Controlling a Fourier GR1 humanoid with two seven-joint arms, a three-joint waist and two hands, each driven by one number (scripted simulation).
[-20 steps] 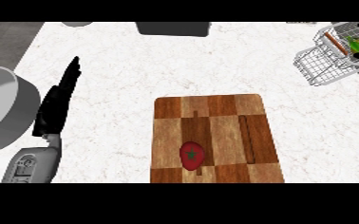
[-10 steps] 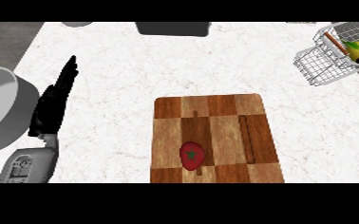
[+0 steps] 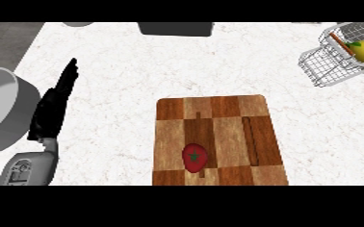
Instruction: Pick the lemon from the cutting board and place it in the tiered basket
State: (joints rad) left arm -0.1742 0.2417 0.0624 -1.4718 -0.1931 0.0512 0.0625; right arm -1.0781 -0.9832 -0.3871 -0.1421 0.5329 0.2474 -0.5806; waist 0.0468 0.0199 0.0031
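Observation:
A wooden cutting board [image 3: 241,125] lies at the lower middle of the counter. On its lower left part sits a red fruit with a green stem [image 3: 195,157]; no lemon shows on the board. The wire tiered basket [image 3: 334,57] stands at the right edge, and a yellow lemon-like fruit [image 3: 360,50] shows in it, cut off by the view's edge. My left hand [image 3: 54,107] rests at the left side, fingers straight and pointing up, holding nothing. My right hand is out of view.
A grey rounded body [image 3: 13,106] fills the far left edge beside my left forearm [image 3: 28,167]. A dark grey box [image 3: 175,28] and a pale round object [image 3: 78,24] stand at the counter's far edge.

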